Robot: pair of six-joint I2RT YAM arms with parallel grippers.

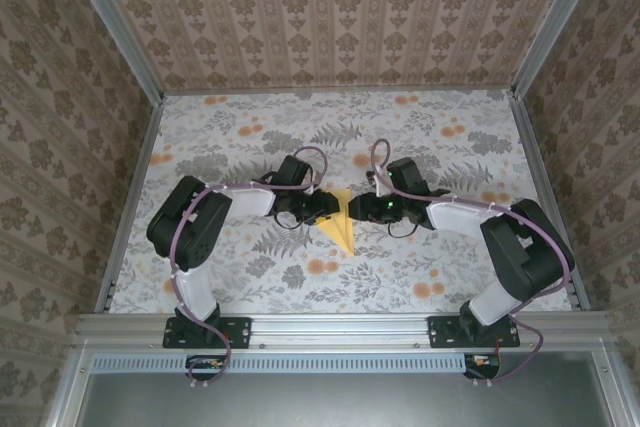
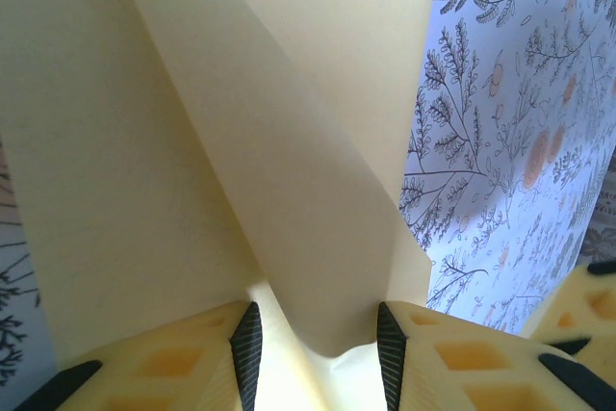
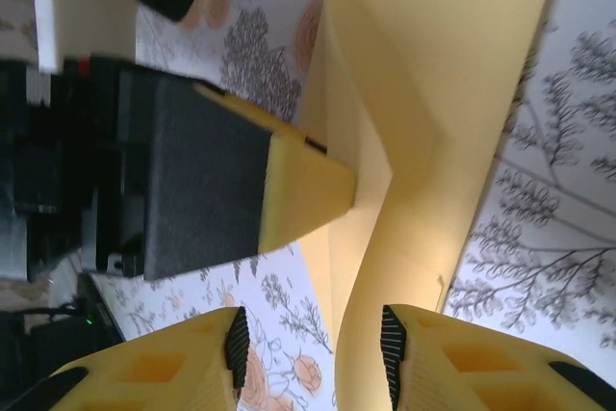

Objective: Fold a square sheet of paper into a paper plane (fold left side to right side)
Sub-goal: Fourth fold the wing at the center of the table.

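You're mid-fold at the middle of the floral table (image 1: pixel 250 137), where the creased sheet of paper (image 1: pixel 341 222) sits between both claws with its flaps lifted. Your left gripper (image 2: pixel 318 334) stands parted, the fold loose in its gap. Your right gripper (image 3: pixel 308 344) is parted too and clamps nothing. Next, I judge, lay the left flap over to the right and press the crease.

The middle of the table (image 1: pixel 240 277) was taken up by the left gripper (image 1: pixel 325 207) and right gripper (image 1: pixel 360 210) at the folded paper (image 1: pixel 343 230); room was left along the far edge.
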